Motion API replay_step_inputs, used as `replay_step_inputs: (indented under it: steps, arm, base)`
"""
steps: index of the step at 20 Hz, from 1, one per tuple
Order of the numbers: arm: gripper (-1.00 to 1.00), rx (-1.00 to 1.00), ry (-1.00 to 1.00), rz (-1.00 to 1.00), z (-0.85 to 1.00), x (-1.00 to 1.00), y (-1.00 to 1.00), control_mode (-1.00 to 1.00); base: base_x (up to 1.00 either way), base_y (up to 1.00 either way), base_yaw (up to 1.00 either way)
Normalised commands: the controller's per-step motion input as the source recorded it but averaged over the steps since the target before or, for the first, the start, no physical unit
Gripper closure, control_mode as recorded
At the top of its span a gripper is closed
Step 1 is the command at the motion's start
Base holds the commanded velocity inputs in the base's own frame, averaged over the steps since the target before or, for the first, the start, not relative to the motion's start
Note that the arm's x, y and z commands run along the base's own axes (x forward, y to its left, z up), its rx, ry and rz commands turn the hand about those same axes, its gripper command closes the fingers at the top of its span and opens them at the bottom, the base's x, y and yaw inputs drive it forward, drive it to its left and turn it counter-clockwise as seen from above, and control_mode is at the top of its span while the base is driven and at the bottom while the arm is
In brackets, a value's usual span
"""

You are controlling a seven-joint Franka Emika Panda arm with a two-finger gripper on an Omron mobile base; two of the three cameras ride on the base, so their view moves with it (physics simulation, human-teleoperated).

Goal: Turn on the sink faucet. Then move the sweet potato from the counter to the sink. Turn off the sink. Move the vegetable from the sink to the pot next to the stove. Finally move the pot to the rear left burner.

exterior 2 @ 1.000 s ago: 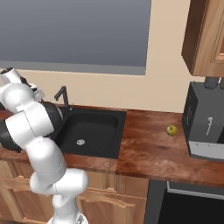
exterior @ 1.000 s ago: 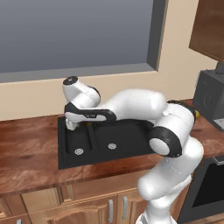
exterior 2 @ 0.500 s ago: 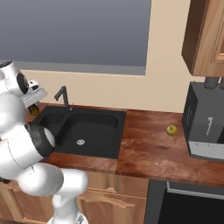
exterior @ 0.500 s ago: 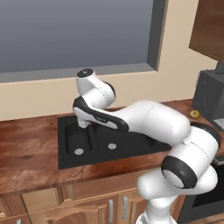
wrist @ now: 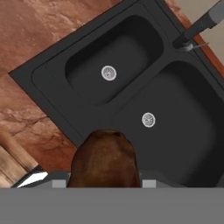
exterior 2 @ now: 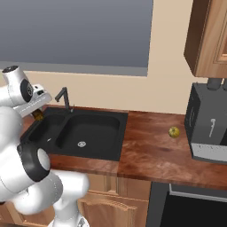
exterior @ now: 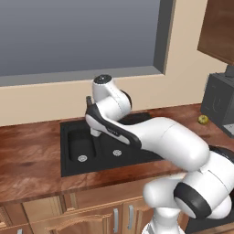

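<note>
A brown sweet potato [wrist: 105,157] sits between my gripper's [wrist: 105,177] fingers, and the gripper is shut on it. In the hand view it hangs above the black double-basin sink [wrist: 87,111], over the divider near the front rim. From the right base view the gripper [exterior 2: 39,111] hovers at the sink's [exterior 2: 80,128] left end with the sweet potato [exterior 2: 37,116] under it. The dark faucet [exterior 2: 64,97] rises at the back rim, also the faucet [wrist: 199,26] in the hand view. I cannot tell whether water runs. The pot is out of view.
A small yellow-green fruit [exterior 2: 174,131] lies on the wooden counter [exterior 2: 150,150] right of the sink. A dark coffee machine [exterior 2: 208,128] stands further right, under a wooden wall cabinet [exterior 2: 208,35]. The stove's front [exterior 2: 195,206] shows at the lower right.
The arm has swung rightward from above the sink's left basin to further right over the sink, carrying the sweet potato. The grip has not changed.
</note>
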Motion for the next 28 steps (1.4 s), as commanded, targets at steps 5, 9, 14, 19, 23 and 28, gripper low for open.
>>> replay_step_inputs:
  steps: [5,9,14,19,23,28]
  arm:
    - [1.0,0.0,-0.04,-0.01,0.0,-0.1,0.0,-1.0]
    - [1.0,0.0,-0.07,-0.07,0.0,-0.28,-0.06,1.0]
    - [1.0,0.0,0.0,0.0,0.0,0.0,0.0,1.0]
    - [1.0,0.0,0.0,0.0,0.0,0.0,0.0,1.0]
    - [1.0,0.0,0.0,0.0,0.0,0.0,0.0,1.0]
    - [1.0,0.0,0.0,0.0,0.0,0.0,0.0,1.0]
  base:
    - [0.0,0.0,0.0]
    - [-0.14,-0.04,-0.03]
    - [-0.71,-0.26,-0.25]
    - [-0.53,-0.25,-0.41]
    - [-0.39,-0.21,-0.48]
    - [-0.29,-0.1,-0.51]
